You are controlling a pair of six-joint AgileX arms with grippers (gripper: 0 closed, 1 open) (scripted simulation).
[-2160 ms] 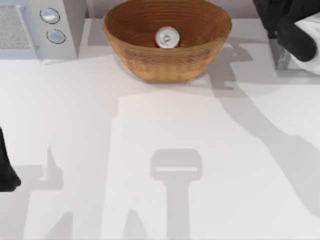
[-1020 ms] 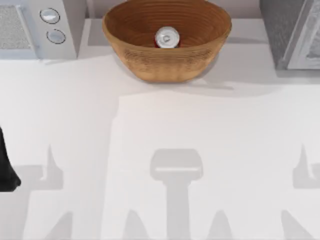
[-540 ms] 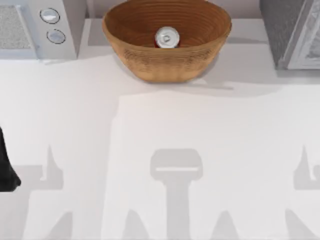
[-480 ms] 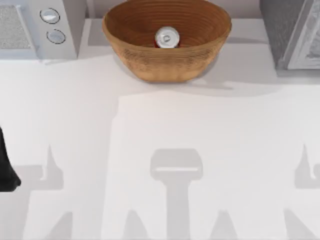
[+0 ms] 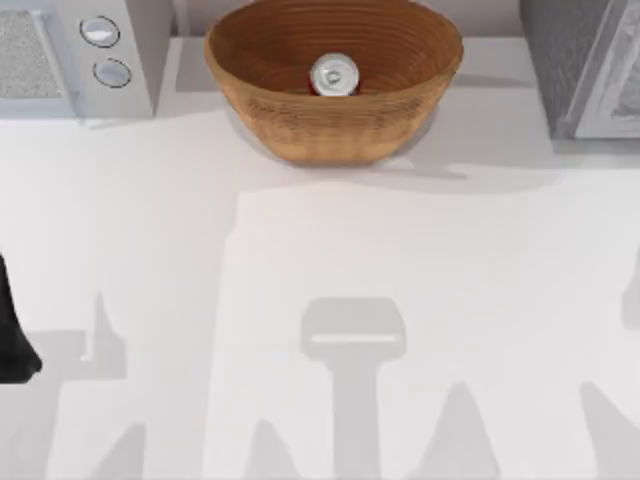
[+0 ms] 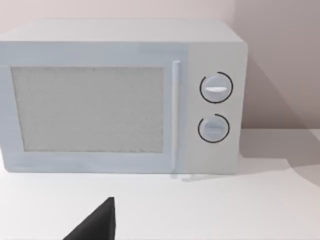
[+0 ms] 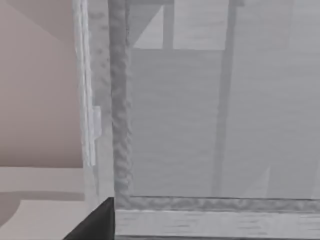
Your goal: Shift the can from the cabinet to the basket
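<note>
The can (image 5: 333, 75) stands upright in the middle of the tan woven basket (image 5: 300, 130) at the back centre of the table, its silver top facing up. Nothing touches it. A dark part of my left arm (image 5: 8, 335) sits at the table's left edge, far from the basket. In the left wrist view a black tip of my left gripper (image 6: 97, 225) points toward the microwave. A black tip of my right gripper (image 7: 97, 222) shows in the right wrist view, close in front of the grey cabinet (image 7: 210, 125).
A white microwave (image 5: 70, 55) with two round knobs stands at the back left. The grey cabinet (image 5: 575, 70) stands at the back right. White tabletop (image 5: 330, 250) lies open in front of the basket, crossed by arm shadows.
The right arm, earlier over the cabinet at the back right, has left the top view. Its shadow at the lower right has kept shifting. The can and basket have not moved.
</note>
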